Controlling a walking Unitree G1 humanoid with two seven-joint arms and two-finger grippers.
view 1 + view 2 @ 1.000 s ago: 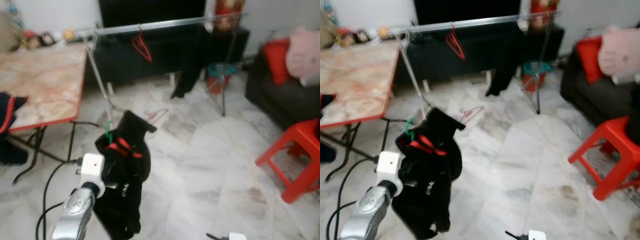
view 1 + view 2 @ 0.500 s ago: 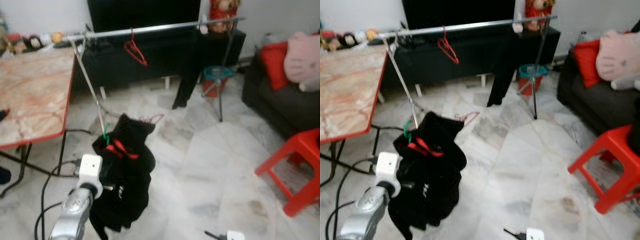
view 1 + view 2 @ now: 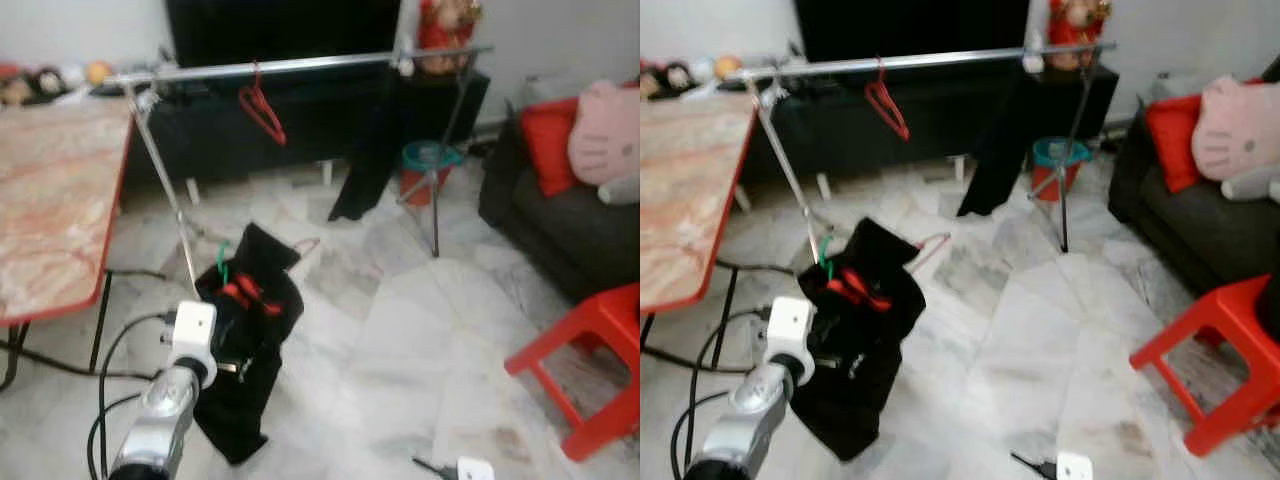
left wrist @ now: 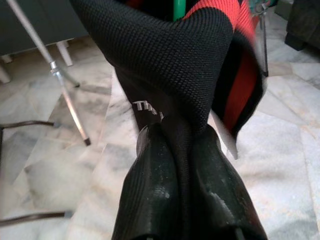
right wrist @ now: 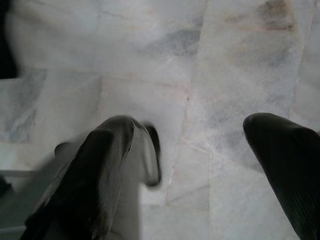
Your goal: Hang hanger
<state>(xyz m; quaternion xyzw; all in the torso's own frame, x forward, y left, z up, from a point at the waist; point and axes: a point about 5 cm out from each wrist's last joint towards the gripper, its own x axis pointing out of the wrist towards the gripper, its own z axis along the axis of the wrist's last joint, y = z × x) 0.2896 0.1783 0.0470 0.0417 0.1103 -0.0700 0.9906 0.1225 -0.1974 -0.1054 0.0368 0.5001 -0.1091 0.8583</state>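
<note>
One left hand (image 4: pixel 182 150) clenched on the black garment (image 3: pixel 245 340) with its green hanger (image 3: pixel 221 266), above the floor; soft, limp cloth swings, so take the stiff hook. Your right hand (image 5: pixel 187 150) hangs released.

Off to my left stands a marble-topped desk (image 3: pixel 50 200) with a red edge, a red stool (image 3: pixel 590 360) sits on the pale marble floor (image 3: pixel 430 330) to my right, and beyond it a dark sofa (image 3: pixel 560 230) holds a red cushion (image 3: pixel 548 140) and a pink plush (image 3: pixel 605 120).
</note>
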